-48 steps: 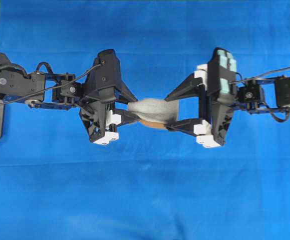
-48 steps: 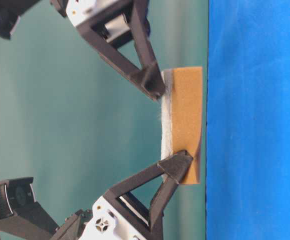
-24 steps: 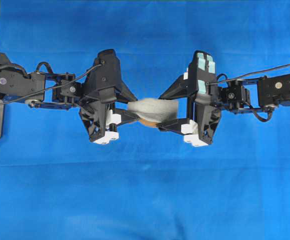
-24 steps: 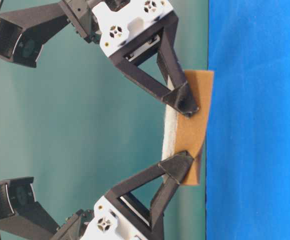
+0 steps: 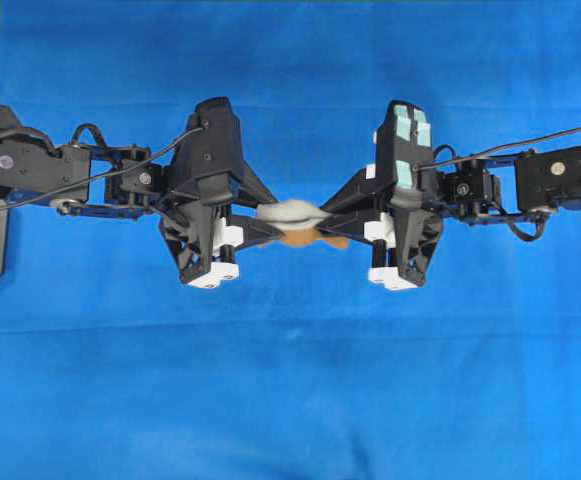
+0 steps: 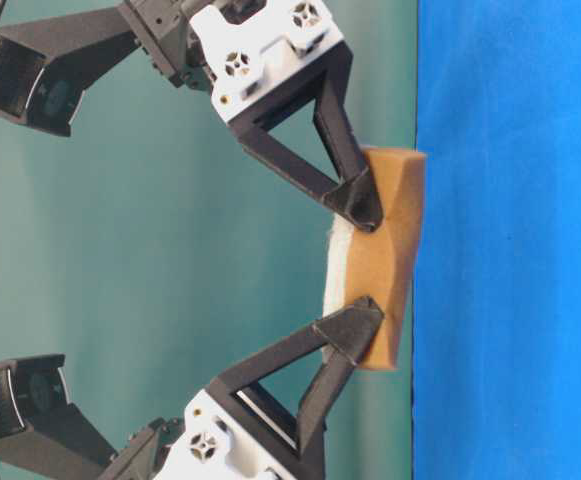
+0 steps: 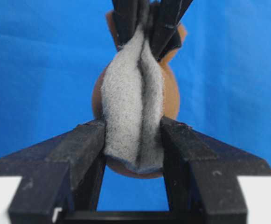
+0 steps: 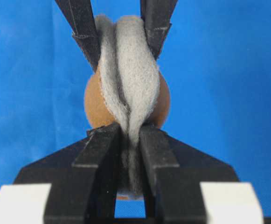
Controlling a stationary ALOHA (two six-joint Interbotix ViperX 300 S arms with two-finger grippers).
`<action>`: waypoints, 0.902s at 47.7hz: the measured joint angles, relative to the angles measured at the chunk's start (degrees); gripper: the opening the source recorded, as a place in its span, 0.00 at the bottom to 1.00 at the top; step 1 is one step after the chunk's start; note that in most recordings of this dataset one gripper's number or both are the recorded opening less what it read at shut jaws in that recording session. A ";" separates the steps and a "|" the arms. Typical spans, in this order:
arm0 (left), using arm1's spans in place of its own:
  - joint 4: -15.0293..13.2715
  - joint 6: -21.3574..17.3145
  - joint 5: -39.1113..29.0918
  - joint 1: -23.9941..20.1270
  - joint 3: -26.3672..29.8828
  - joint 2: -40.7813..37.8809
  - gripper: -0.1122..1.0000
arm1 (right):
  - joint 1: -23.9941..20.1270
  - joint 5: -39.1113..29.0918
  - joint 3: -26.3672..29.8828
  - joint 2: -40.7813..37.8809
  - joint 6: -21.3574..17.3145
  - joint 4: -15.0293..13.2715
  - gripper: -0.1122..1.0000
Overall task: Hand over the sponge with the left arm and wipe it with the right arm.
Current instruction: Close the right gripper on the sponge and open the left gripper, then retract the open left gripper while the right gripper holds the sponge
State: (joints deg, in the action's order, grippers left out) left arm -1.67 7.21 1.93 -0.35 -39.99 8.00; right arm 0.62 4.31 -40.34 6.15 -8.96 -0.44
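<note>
Holding the sponge (image 5: 295,222) up off the blue table (image 5: 290,380), both arms were pinching it at once. The left gripper (image 5: 260,222) squeezed one end and the right gripper (image 5: 332,226) squeezed the other end, so the sponge hung in the middle between them. It did not touch the table in the view from above.

In the left wrist view, the near fingers (image 7: 86,144) pressed on both sides of the grey fuzzy top, and it folded into a crease. The far fingers pinched the other end tight. In the right wrist view, the near fingers (image 8: 102,154) were pressed almost together, with the grey part squashed thin between them. The orange-brown bottom bulged out on both sides.

In the table-level view, each arm had a black fingertip pushing into the sponge (image 6: 385,260), and the sponge bent a little between them.

So the hand-over looked about halfway done. The right arm had its hold on the sponge, but the left arm had not let go yet. I think the left gripper needed to open next, so the right arm could carry the sponge alone. After that, the wiping was all left to do. Nothing on the table showed what should be wiped. If both arms pulled apart now, the soft sponge might stretch or slip out.
</note>
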 measured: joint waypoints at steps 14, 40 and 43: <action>0.00 -3.60 3.25 0.09 -0.09 0.00 0.52 | 0.00 -0.35 0.00 0.00 0.18 0.00 0.26; 0.00 -4.66 10.20 0.35 -10.72 14.85 0.87 | 0.00 -0.53 -2.20 0.62 0.35 -0.70 0.26; 0.00 -4.75 11.43 0.44 -12.04 16.61 0.87 | 0.00 0.62 -2.37 -1.49 0.35 -0.79 0.26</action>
State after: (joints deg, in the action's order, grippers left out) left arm -1.67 2.46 13.36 0.09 -52.03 24.61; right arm 0.62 4.92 -42.71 4.66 -8.61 -1.23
